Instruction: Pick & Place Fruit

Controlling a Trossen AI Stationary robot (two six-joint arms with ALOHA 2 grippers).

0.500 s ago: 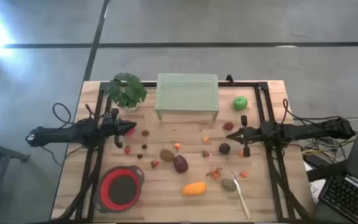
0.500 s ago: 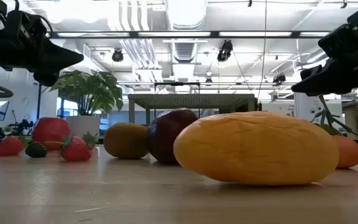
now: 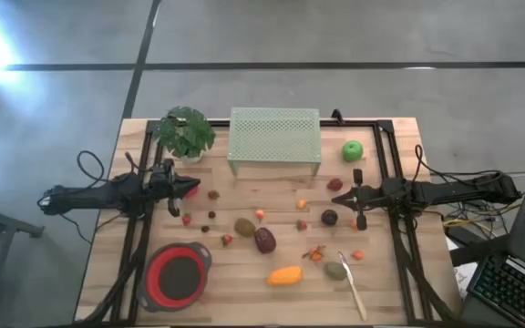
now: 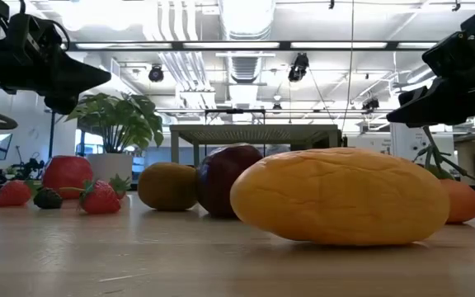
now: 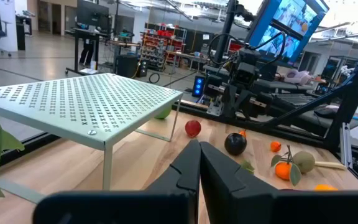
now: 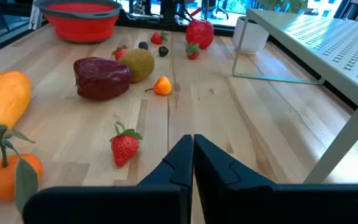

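Orange oval [image 6: 2, 99] cut off edgewise

The table [image 3: 244, 273] is pale wooden planking with a smooth, faintly shiny finish. The green shelf [image 3: 274, 135] looks like matt painted metal, punched all over with small holes. The orange oval fruit [image 4: 340, 196] has a dull, wrinkled skin (plastic, by the look), while the maroon fruit [image 6: 101, 78] is glossy. The red bowl [image 3: 179, 275] looks like smooth matt plastic.
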